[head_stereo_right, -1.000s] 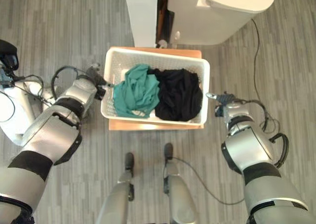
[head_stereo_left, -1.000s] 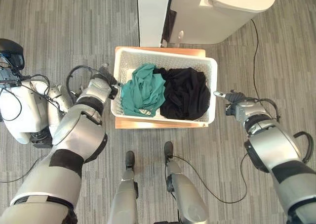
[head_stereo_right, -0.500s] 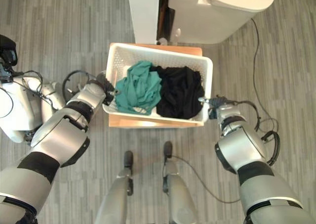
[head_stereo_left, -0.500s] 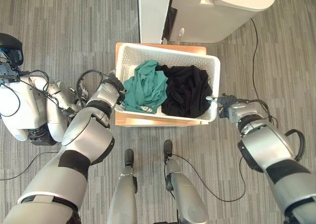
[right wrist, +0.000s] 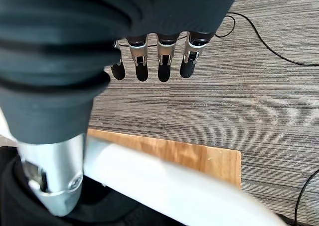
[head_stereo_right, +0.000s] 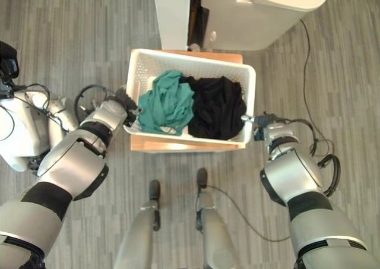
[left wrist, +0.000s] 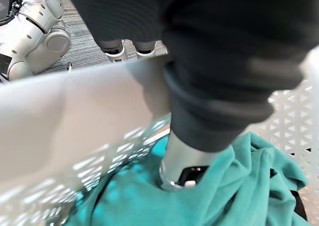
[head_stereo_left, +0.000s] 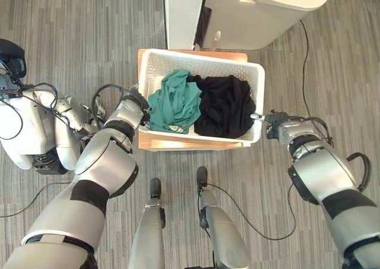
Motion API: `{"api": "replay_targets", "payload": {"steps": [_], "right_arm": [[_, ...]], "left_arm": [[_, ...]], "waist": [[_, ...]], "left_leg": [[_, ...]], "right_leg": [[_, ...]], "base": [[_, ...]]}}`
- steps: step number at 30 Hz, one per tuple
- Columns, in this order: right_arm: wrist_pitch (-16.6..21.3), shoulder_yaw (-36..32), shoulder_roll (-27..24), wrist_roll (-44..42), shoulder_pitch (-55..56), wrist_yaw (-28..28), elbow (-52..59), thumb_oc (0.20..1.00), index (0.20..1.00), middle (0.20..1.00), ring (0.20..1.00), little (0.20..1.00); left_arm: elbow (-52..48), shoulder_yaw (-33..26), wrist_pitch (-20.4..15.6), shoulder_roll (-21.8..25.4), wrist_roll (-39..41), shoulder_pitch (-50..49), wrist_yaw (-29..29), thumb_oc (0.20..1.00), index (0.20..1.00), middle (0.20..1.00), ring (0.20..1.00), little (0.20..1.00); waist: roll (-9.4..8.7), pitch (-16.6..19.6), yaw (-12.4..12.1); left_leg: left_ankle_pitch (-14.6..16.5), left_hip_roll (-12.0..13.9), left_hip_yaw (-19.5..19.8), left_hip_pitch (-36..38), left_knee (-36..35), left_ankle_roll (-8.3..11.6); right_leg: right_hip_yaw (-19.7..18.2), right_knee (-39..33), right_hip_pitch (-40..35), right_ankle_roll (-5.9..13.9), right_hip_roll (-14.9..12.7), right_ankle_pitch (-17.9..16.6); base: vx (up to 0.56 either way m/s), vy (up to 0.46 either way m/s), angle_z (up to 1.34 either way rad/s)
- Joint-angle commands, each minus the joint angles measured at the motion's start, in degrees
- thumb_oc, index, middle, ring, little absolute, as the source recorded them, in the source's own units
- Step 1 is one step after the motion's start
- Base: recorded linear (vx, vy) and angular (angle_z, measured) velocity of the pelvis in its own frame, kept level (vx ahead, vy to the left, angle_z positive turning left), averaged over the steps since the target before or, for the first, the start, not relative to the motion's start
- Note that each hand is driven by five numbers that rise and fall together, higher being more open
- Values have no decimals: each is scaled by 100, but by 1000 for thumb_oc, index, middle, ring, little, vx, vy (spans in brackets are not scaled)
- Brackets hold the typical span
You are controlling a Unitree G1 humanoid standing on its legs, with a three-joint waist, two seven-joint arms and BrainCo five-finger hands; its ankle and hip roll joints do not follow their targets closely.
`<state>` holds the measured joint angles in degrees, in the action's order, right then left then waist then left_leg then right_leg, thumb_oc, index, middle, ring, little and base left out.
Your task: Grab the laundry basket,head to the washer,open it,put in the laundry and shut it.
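Observation:
The white laundry basket [head_stereo_left: 202, 54] stands on a low wooden stand [head_stereo_left: 178, 143] and holds a teal garment [head_stereo_left: 175, 103] and a black garment [head_stereo_left: 222, 105]. My left hand [head_stereo_left: 132, 105] is at the basket's left rim [left wrist: 60, 116]. Its thumb [left wrist: 187, 161] is inside against the teal garment [left wrist: 239, 186], its fingers [left wrist: 115, 47] outside, straddling the rim. My right hand [head_stereo_left: 278, 119] is at the right rim [right wrist: 164, 181]. Its thumb [right wrist: 55, 176] reaches inside while its straight fingers [right wrist: 164, 61] hang outside, apart from the wall. The white washer [head_stereo_left: 261, 13] stands just beyond the basket.
A white cabinet panel [head_stereo_left: 184, 13] stands beside the washer, with a dark gap between them. Another white robot [head_stereo_left: 29, 126] sits on the floor to the left. A thin black cord [head_stereo_left: 306, 61] runs from the washer across the grey carpet on the right.
Both hands have moved inward from beside the basket to its two side rims, and each thumb has gone over the rim into the basket.

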<state>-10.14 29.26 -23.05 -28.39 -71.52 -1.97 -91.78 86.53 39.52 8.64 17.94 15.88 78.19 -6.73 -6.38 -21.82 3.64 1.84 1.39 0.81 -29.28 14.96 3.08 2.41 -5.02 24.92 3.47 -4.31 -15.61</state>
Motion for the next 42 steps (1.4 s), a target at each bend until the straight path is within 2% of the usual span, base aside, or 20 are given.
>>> {"api": "replay_targets", "payload": {"steps": [1, 4, 8, 17, 18, 19, 20, 21, 22, 24, 26, 27, 28, 35, 39, 42], "right_arm": [[-36, 381, -229, 322, -699, 30, -323, 1000, 1000, 1000, 1000, 1000], [-119, 661, -5, 877, -753, 150, -302, 1000, 1000, 1000, 1000, 1000], [-136, 817, 107, 1121, -856, 196, -302, 1000, 1000, 1000, 1000, 1000], [-197, 954, 47, 1382, -917, 299, -409, 1000, 1000, 1000, 1000, 1000], [-208, 945, 32, 1379, -907, 309, -425, 944, 944, 944, 944, 944], [-215, 944, 22, 1370, -900, 312, -435, 944, 944, 944, 944, 944], [-223, 929, 9, 1341, -893, 316, -448, 784, 784, 784, 784, 784], [-223, 929, 9, 1340, -892, 315, -448, 627, 627, 627, 627, 627], [-211, 912, 3, 1303, -861, 317, -446, 517, 517, 517, 517, 517], [-193, 917, -14, 1292, -858, 314, -441, 200, 200, 200, 200, 200], [-8, 915, -85, 1103, -860, 188, -241, 200, 200, 200, 200, 200], [53, 922, -117, 1031, -843, 179, -179, 228, 228, 228, 228, 228], [124, 930, -126, 913, -846, 139, -51, 200, 200, 200, 200, 200], [427, 904, -293, 312, -378, -102, 755, 200, 200, 200, 200, 200], [601, 714, -708, 118, 282, -226, 1689, 200, 200, 200, 200, 200], [686, 167, -1601, 147, 1637, -300, 3785, 200, 200, 200, 200, 200]], "left_arm": [[249, 109, -220, 65, 103, 1102, -156, 1000, 1000, 1000, 1000, 1000], [171, -49, -230, -23, 228, 1197, -168, 1000, 1000, 1000, 1000, 1000], [146, -53, -252, -89, 263, 1304, -169, 1000, 1000, 1000, 1000, 1000], [269, 15, -186, -148, 223, 1435, -78, 1000, 1000, 1000, 1000, 1000], [277, 1, -178, -146, 237, 1439, -69, 755, 755, 755, 755, 755], [292, 4, -165, -142, 236, 1432, -53, 642, 642, 642, 642, 642], [317, 11, -153, -139, 225, 1419, -43, 517, 517, 517, 517, 517], [317, 12, -153, -140, 225, 1419, -42, 250, 250, 250, 250, 250], [338, 61, -123, -120, 182, 1406, -17, 200, 200, 200, 200, 200], [359, 191, -118, -104, -11, 1403, 13, 200, 200, 200, 200, 200], [231, 592, -210, -50, -540, 1307, 40, 200, 200, 200, 200, 200], [222, 682, -231, -45, -638, 1264, 74, 200, 200, 200, 200, 200], [241, 746, -229, -22, -723, 1175, 63, 200, 200, 200, 200, 200], [-96, 1025, -381, 324, -1163, 763, -294, 200, 200, 200, 200, 200], [-545, 1068, -500, 456, -1398, 132, -444, 200, 200, 200, 200, 200], [-1839, 885, -586, 922, -1572, -831, -552, 200, 200, 200, 200, 200]], "waist": [[456, -706, -147], [452, -734, -173], [456, -728, -185], [442, -721, -159], [439, -729, -157], [437, -732, -153], [432, -735, -153], [432, -735, -154], [437, -737, -143], [438, -737, -136], [443, -738, -102], [455, -732, -99], [470, -727, -85], [502, -551, -48], [549, -333, -63], [583, -73, -94]], "left_leg": [[-971, 196, 189, 997, -1996, 68], [-994, 181, 216, 887, -1996, 75], [-1017, 181, 225, 815, -1996, 83], [-1035, 146, 256, 644, -1996, 75], [-1031, 151, 261, 646, -1996, 73], [-1030, 151, 262, 647, -1996, 72], [-1027, 150, 264, 653, -1996, 72], [-1026, 150, 263, 654, -1996, 72], [-1025, 151, 261, 664, -1996, 73], [-1024, 151, 256, 669, -1996, 75], [-1004, 161, 242, 691, -1996, 70], [-994, 162, 237, 703, -1996, 68], [-981, 166, 225, 723, -1996, 69], [-859, 209, 138, 934, -1996, 77], [-737, 259, 87, 1173, -1996, 90], [-556, 324, 37, 1586, -1996, 98]], "right_leg": [[141, 236, -332, 387, -48, 604], [155, 214, -250, 389, -42, 574], [161, 195, -185, 394, -44, 546], [168, 158, -54, 396, -28, 524], [168, 154, -56, 394, -22, 525], [164, 152, -58, 390, -19, 527], [167, 149, -62, 389, -14, 530], [167, 149, -63, 388, -14, 530], [165, 149, -67, 385, -7, 535], [164, 149, -68, 384, -7, 537], [134, 152, -64, 385, -12, 530], [128, 150, -68, 390, -10, 534], [114, 140, -82, 395, -10, 536], [45, 144, -256, 423, -6, 622], [34, 157, -461, 446, -18, 719], [86, 242, -807, 435, -26, 899]], "base": [[0, 0, 0], [0, 0, 0], [0, 0, 0], [2, 0, 0], [0, 0, 0], [0, 0, 0], [0, 0, 0], [0, 0, 0], [0, 0, 0], [0, 0, 0], [-5, 38, -1], [-11, 38, -3], [-10, 36, -3], [0, 9, -6], [34, -22, -8], [106, -67, -12]]}}
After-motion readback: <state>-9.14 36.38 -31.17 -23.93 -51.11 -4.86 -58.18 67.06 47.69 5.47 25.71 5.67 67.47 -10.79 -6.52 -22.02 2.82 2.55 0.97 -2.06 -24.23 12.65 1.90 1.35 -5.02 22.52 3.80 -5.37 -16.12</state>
